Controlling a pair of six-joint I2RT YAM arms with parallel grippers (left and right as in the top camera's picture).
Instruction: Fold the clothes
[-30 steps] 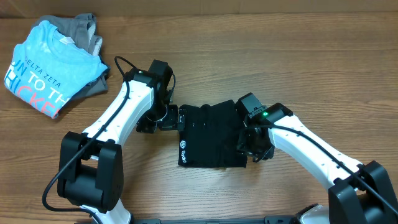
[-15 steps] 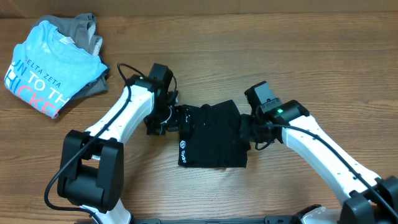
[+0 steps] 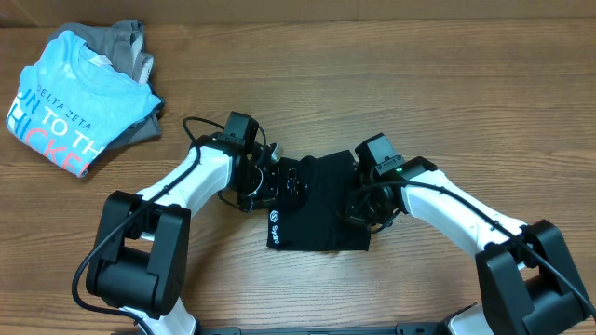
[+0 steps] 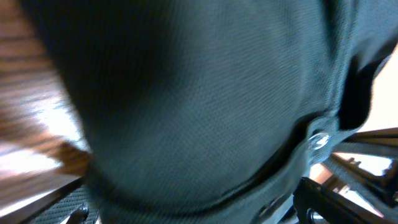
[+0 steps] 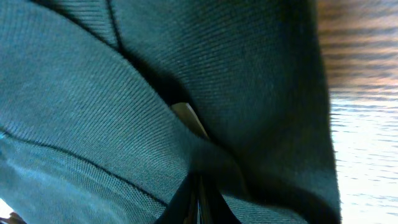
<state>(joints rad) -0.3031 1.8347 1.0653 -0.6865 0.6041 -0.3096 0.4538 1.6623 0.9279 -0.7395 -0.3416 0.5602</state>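
Note:
The clothes [image 3: 317, 209], a black T-shirt with a tiny white label [image 3: 276, 220], lie folded into a small rectangle at the table's middle. My left gripper [image 3: 273, 183] is at the shirt's left edge, open wide. In the left wrist view the dark fabric [image 4: 186, 93] fills the frame and bulges between the spread fingers [image 4: 59, 210]. My right gripper [image 3: 358, 209] is at the shirt's right edge. In the right wrist view its jaws [image 5: 198, 194] are shut, pinching a fold of the fabric [image 5: 124, 93].
A light blue T-shirt [image 3: 65, 102] with lettering lies on a grey garment [image 3: 126, 42] at the back left corner. The wooden table [image 3: 466, 93] shows bare around the black shirt.
My right gripper has come back down to the shirt's right edge and shut on the fabric. My left gripper, still open, has moved right onto the shirt's left edge.

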